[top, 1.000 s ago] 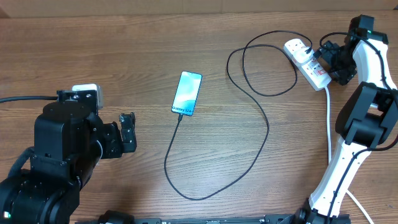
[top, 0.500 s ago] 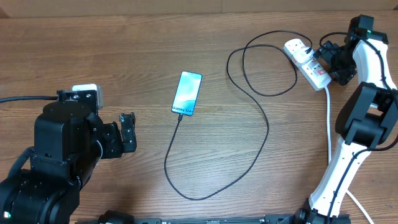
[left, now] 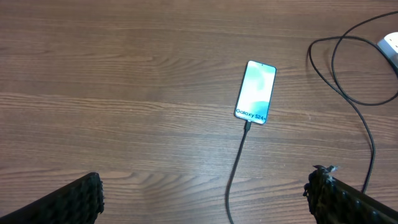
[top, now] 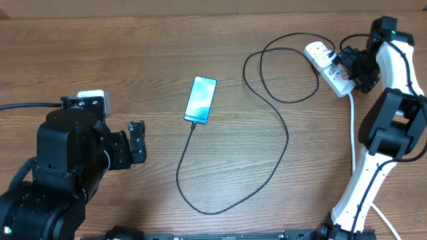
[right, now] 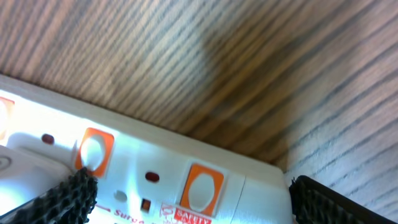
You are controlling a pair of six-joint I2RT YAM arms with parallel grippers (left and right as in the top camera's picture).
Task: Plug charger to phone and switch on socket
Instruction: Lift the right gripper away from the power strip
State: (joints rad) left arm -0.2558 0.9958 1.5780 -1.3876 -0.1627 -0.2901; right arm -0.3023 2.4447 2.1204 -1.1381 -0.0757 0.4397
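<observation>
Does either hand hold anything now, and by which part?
Nothing. The left hand stands open, apart from the phone; the right hand open above the socket.

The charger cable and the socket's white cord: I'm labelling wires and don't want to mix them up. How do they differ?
The charger cable is black and thin; the white cord is white and thicker. The charger cable winds in wide loops from the socket to the phone, at its lower edge; the white cord runs almost straight off the socket's end. Both lie on the table and start at the socket.
</observation>
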